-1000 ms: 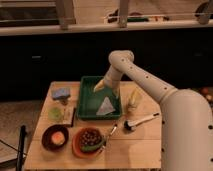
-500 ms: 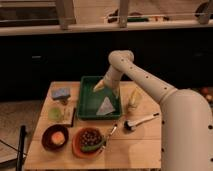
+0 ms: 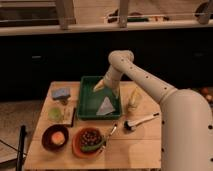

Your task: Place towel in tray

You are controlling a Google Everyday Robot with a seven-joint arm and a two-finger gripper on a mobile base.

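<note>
Green tray (image 3: pixel 89 102) sat at back-centre of the wooden table (image 3: pixel 140 146). The pale towel (image 3: pixel 106 106) was within its walls, over the right-front part of the floor. It was roughly triangular, its long axis running front to back, with the narrow tip toward the gripper and the broad edge near the tray's front wall. The gripper (image 3: pixel 103 86) hung over the tray's rear half, just above and slightly left of the towel's tip in the camera view; contact could not be made out. Could not tell whether the gripper was clamped on the towel or had let go. Judgement: the towel looked inside the tray's footprint, so the task was near its end, leaving a release (if not done) and a straight lift clear. Risk: a snagged corner dragging the towel over the right wall toward the yellowish container (image 3: pixel 134 100) just beside the tray.
</note>
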